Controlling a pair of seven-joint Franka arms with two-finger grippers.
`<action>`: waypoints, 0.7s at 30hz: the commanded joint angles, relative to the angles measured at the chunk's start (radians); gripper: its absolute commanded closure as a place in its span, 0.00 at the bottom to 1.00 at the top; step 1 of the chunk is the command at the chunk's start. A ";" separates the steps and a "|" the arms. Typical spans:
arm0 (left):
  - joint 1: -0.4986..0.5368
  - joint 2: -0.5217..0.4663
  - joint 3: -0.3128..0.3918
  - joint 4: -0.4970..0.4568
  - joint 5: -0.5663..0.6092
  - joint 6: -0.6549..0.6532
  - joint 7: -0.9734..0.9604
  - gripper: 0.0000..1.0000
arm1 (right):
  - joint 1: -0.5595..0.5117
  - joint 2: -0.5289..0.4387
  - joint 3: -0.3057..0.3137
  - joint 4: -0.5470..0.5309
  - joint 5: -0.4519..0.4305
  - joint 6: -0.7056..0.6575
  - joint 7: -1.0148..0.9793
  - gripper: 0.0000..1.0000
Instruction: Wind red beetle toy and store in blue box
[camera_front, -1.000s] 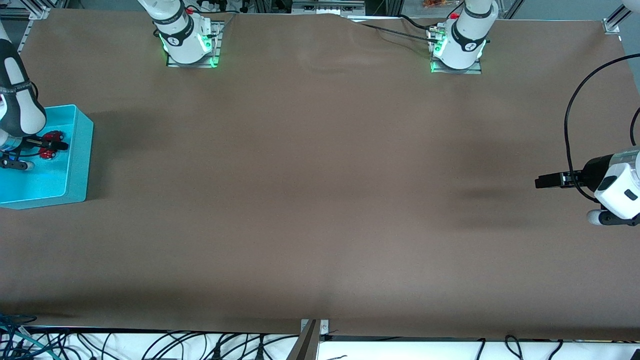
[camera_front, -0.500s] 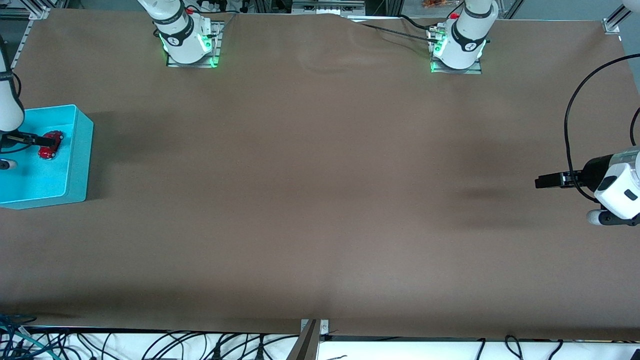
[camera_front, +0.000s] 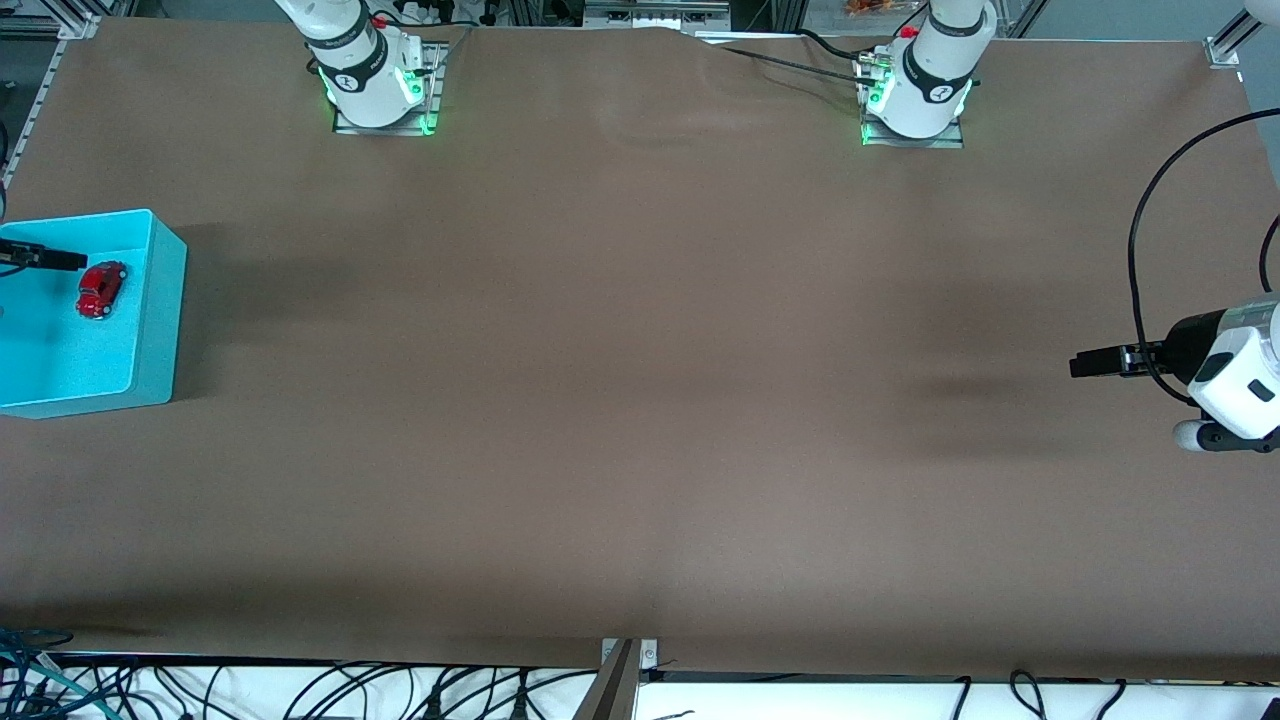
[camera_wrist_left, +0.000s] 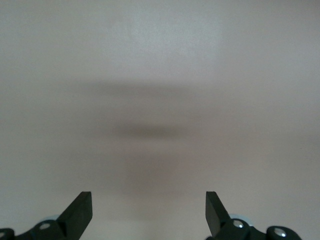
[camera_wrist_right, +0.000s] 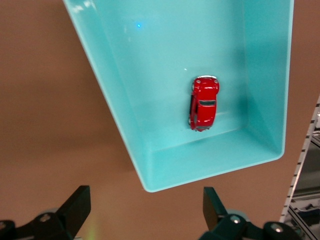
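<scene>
The red beetle toy (camera_front: 101, 288) lies on its wheels on the floor of the blue box (camera_front: 158, 330), close to the box wall that faces the table's middle. It also shows in the right wrist view (camera_wrist_right: 203, 102), free inside the blue box (camera_wrist_right: 116, 112). My right gripper (camera_front: 68, 262) is open and empty, raised over the box and apart from the toy; its own view shows both fingers spread (camera_wrist_right: 145, 207). My left gripper (camera_front: 1078, 364) is open and empty over bare table at the left arm's end, where that arm waits (camera_wrist_left: 148, 210).
The brown table cover (camera_front: 640, 400) is bare between the box and the left gripper. The two arm bases (camera_front: 378, 85) (camera_front: 915, 95) stand along the table edge farthest from the front camera. Cables hang below the edge nearest the camera.
My right gripper has let go of the red beetle toy and drawn up and away from it. The toy stays in the box. The left arm has not moved.
</scene>
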 joint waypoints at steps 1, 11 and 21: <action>-0.003 0.005 -0.002 0.011 0.008 0.001 0.008 0.00 | -0.001 -0.074 -0.002 -0.007 0.094 -0.020 0.001 0.00; -0.003 0.006 -0.002 0.011 0.008 0.001 0.008 0.00 | 0.093 -0.189 -0.005 -0.010 0.102 -0.066 -0.003 0.00; -0.003 0.006 -0.002 0.011 0.008 0.001 0.008 0.00 | 0.258 -0.266 -0.069 -0.006 0.101 -0.148 0.061 0.00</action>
